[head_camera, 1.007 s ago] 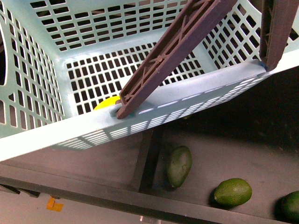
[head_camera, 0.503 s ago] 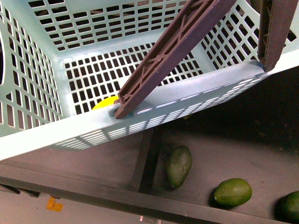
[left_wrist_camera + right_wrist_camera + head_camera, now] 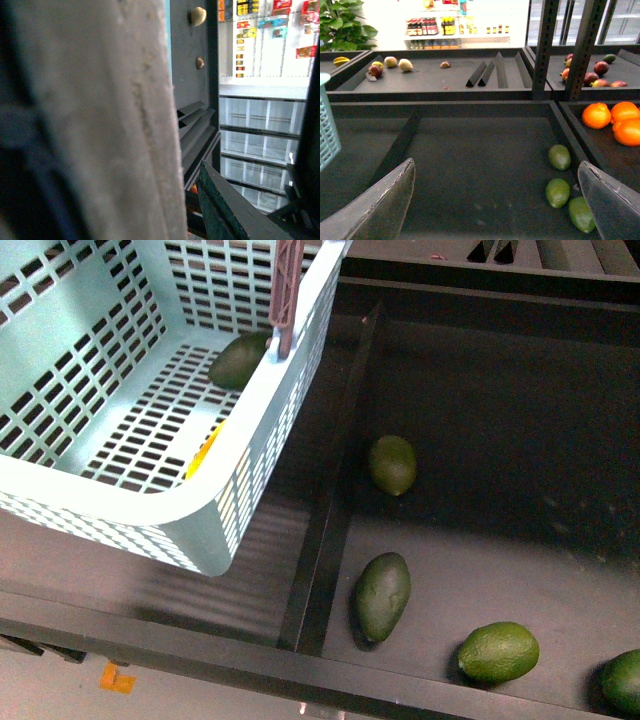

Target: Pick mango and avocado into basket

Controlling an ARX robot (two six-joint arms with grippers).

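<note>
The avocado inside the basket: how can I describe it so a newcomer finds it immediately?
Find the light teal basket at the left of the front view. On its slotted floor, beside the brown handle, lies a dark green avocado. The other green fruits lie outside, on the dark shelf.

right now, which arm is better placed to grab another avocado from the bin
Right, probably. Its claw is open and faces the bin, with loose avocados ahead. A pale surface close up fills the left wrist view, so that arm looks crowded.
</note>
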